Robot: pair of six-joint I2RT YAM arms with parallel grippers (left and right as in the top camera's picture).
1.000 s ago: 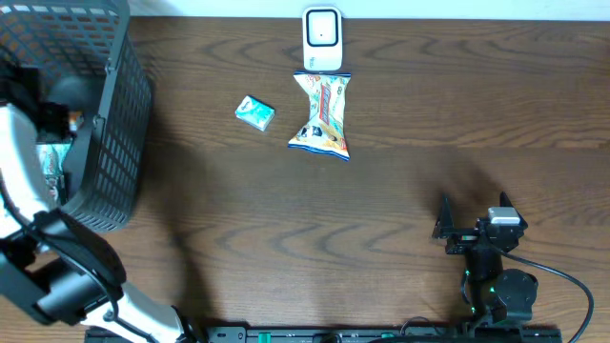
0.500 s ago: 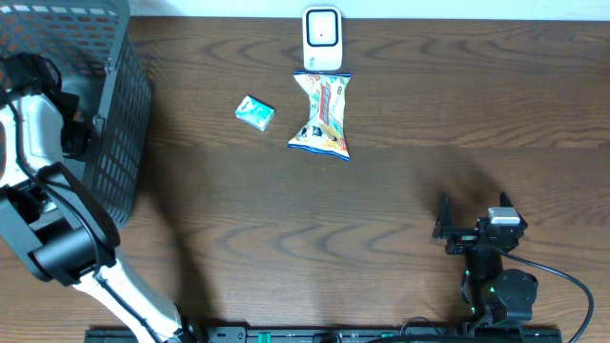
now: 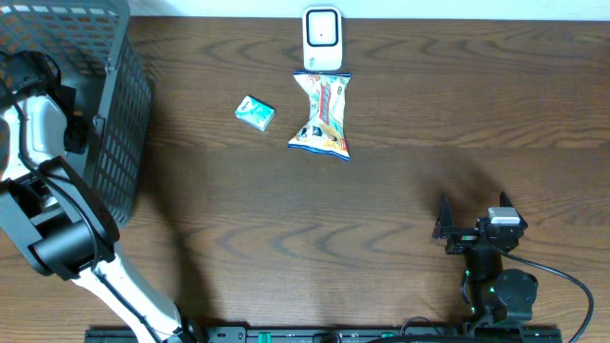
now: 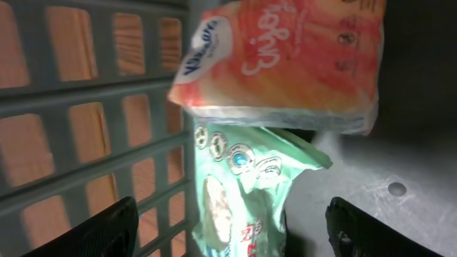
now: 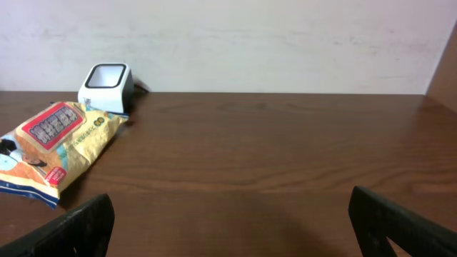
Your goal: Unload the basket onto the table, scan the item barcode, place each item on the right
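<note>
The left gripper [image 4: 235, 232] hangs inside the dark grey plastic mesh basket [image 3: 119, 114], jaws wide on either side of a mint-green snack packet [image 4: 246, 178] partly covered by an orange-red crisp bag [image 4: 285, 57]; nothing is gripped. The white box-shaped barcode scanner [image 3: 322, 38] stands well apart, at the far edge of the desk [image 3: 429, 114]. The right gripper [image 5: 232, 228] rests wide and empty. By my judgement, both picking and scanning remain to do

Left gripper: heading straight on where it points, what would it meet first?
Probably the green snack bag, centred ahead of the left gripper; the orange bag partly covers it, though depth is unclear.
</note>
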